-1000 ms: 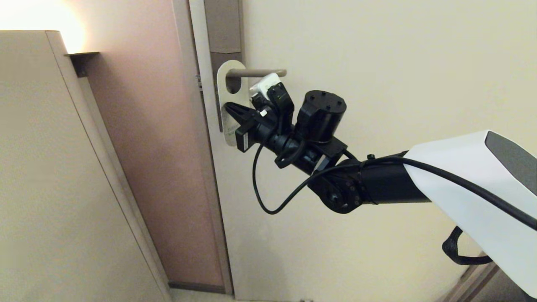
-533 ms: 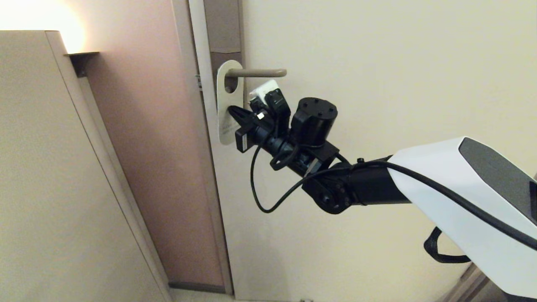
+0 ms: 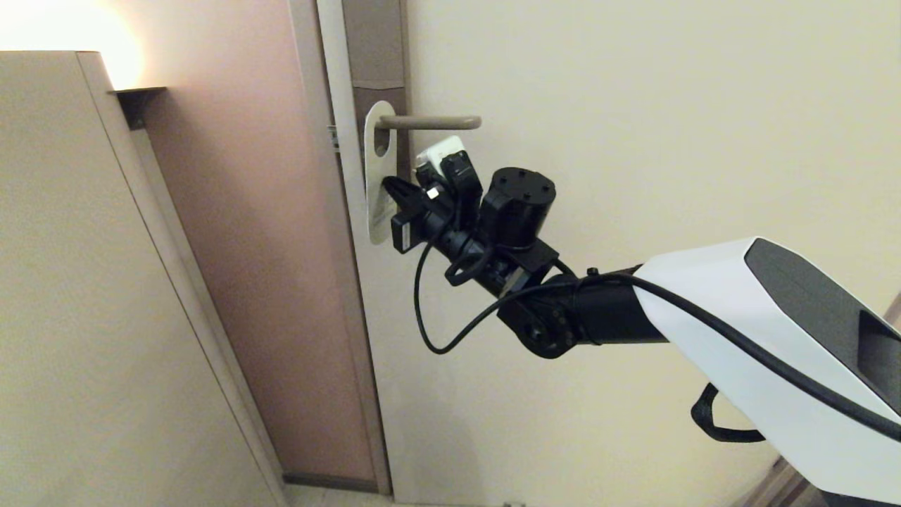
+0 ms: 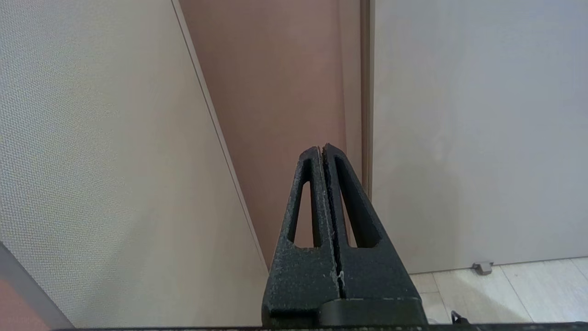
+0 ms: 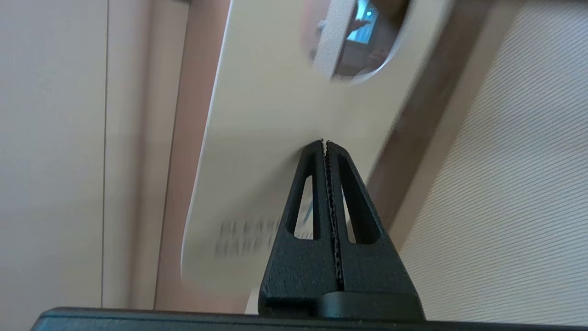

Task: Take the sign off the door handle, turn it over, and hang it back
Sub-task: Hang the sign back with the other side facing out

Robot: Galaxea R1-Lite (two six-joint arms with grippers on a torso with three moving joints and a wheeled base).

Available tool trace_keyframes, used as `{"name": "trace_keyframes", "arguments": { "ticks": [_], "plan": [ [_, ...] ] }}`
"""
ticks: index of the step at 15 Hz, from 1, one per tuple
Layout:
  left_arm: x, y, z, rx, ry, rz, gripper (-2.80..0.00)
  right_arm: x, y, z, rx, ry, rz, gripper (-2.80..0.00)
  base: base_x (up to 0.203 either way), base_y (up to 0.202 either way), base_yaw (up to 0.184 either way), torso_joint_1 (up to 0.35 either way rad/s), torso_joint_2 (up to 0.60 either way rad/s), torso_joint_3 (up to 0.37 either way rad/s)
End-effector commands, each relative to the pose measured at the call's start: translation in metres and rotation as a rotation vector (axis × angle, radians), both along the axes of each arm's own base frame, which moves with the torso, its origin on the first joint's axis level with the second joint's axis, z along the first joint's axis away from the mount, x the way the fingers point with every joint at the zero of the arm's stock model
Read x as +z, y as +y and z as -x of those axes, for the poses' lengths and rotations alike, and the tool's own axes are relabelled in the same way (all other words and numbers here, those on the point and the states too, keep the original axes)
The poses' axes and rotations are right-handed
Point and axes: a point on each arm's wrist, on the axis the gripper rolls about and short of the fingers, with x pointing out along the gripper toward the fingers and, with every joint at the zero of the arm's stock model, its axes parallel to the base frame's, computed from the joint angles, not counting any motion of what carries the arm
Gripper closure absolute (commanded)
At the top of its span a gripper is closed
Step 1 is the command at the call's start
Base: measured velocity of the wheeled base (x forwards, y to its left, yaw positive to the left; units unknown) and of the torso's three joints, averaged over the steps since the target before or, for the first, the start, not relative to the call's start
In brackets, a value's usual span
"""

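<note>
Touching the sign [image 3: 381, 176] without gripping it, the right gripper [image 3: 394, 189] has its jaws pressed together on the white face, below the round hole. Open door [image 3: 598, 127] surface lies to its right; the door frame [image 3: 334, 232] and a cabinet [image 3: 84, 296] crowd the left. The sign hangs upright on the handle [image 3: 429, 122], long axis vertical. The left gripper [image 4: 324, 149], parked low, is closed on nothing.

Right arm reaching forward, right end effector [image 3: 387, 184] closed, left end effector [image 4: 321, 149] closed
</note>
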Motion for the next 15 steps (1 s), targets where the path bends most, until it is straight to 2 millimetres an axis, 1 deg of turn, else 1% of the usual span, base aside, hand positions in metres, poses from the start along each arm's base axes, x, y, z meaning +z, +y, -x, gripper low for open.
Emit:
{"name": "trace_keyframes", "arguments": {
  "ticks": [1,4,7,9,12,15],
  "plan": [
    [0.000,0.000,0.000,0.000,0.000,-0.001,0.00,0.016,-0.004,0.007,0.002,-0.026,-0.021,0.00,0.000,0.000,0.000,0.000,0.00,0.000],
    [0.000,0.000,0.000,0.000,0.000,-0.001,0.00,0.034,-0.014,0.021,0.013,-0.032,-0.027,0.00,0.000,0.000,0.000,0.000,0.00,0.000],
    [0.000,0.000,0.000,0.000,0.000,-0.001,0.00,0.037,-0.027,0.037,0.035,-0.001,0.008,0.00,0.000,0.000,0.000,0.000,0.00,0.000],
    [0.000,0.000,0.000,0.000,0.000,0.001,0.00,0.038,-0.033,0.045,0.070,0.003,0.028,0.00,0.000,0.000,0.000,0.000,0.00,0.000],
    [0.000,0.000,0.000,0.000,0.000,-0.001,0.00,0.036,-0.026,0.049,0.091,0.006,0.031,0.00,0.000,0.000,0.000,0.000,0.00,0.000],
    [0.000,0.000,0.000,0.000,0.000,-0.001,0.00,0.023,-0.005,0.052,0.130,0.019,0.039,0.00,0.000,0.000,0.000,0.000,0.00,0.000]
  ]
}}
